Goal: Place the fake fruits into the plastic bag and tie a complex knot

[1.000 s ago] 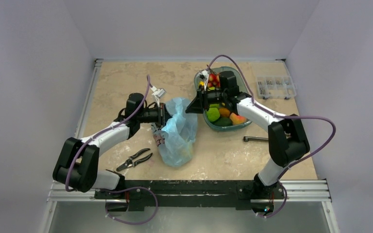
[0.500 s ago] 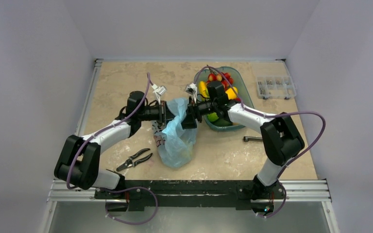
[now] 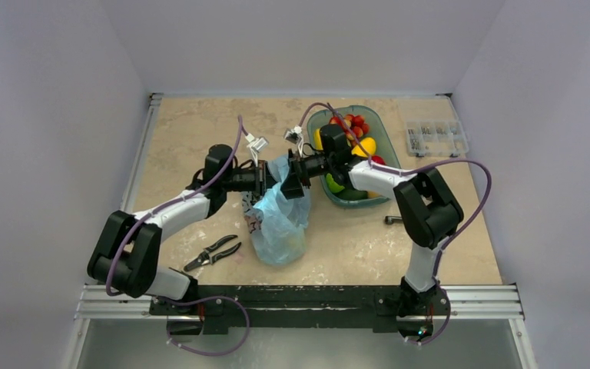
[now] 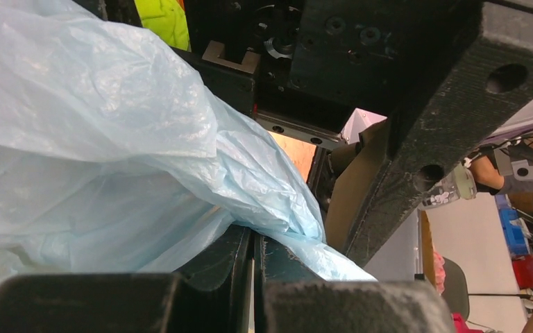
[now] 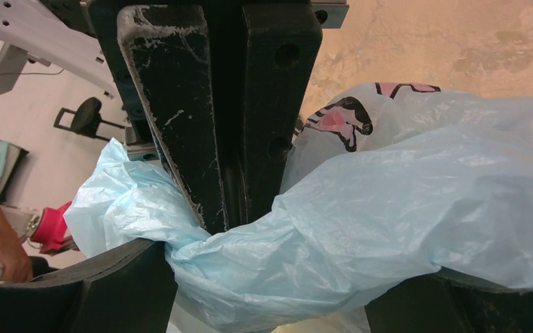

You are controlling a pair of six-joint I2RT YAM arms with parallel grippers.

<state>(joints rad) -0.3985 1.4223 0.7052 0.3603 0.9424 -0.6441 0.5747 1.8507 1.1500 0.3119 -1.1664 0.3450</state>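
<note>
Pale lilac walls box in a beige marbled tabletop [image 3: 192,138] with metal rails at its edges. Two black-and-white arms meet near the table's middle over the thin crinkly light-blue plastic bag [image 3: 280,223], which lies slumped just left of the teal oval dish [image 3: 384,132]. Left gripper [image 3: 266,181] is clamped tight on a bunched fold at the bag's upper edge; the left wrist view shows its fingers [image 4: 208,277] pressed together with plastic between them. Right gripper [image 3: 286,184] faces it, jaws spread wide on either side of that same bunch and gripping nothing; whether its pads touch the film is hard to tell. Glossy fake fruits [image 3: 365,146] in yellow, red and green sit in the dish, partly hidden under the right arm. Bag contents can't be made out. Pink-and-black cartoon print [image 5: 340,118] shows on the bag. Clear compartment box [image 3: 435,137] sits far right, black pliers [image 3: 213,251] near left. Small dark metal tool [image 3: 403,221] lies right of the bag, shape unclear.
</note>
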